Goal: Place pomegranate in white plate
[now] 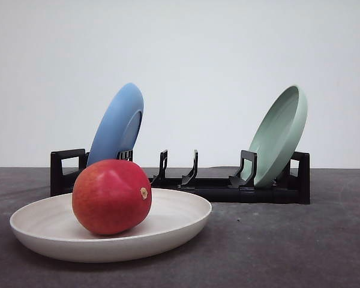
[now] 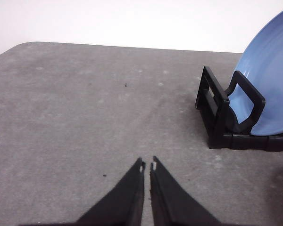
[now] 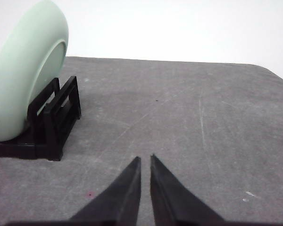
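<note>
Since the pomegranate (image 1: 111, 196) already sits inside the white plate (image 1: 186, 225), a little toward the plate's left half with its tan nub turned to the right, the placing looks done and little remains but to leave it alone. Both arms hang over bare grey counter (image 1: 300, 246): the left gripper (image 2: 147, 165) has its jaws drawn almost together with only a thin slit between the tips and nothing held, and the right gripper (image 3: 145, 159) is likewise nearly closed and empty. Behind the plate stands a black rack (image 1: 240, 186) carrying a blue plate (image 1: 117, 123) at its left end and a pale green plate (image 1: 280, 133) at its right, both leaning on edge. The main risk now, as I judge it, is the fruit itself (round, smooth, resting on a shallow dish): a knock to the rim could set it rolling out. The plate's edge seems to show at the margin of the left wrist view, though too little is visible to be sure.
</note>
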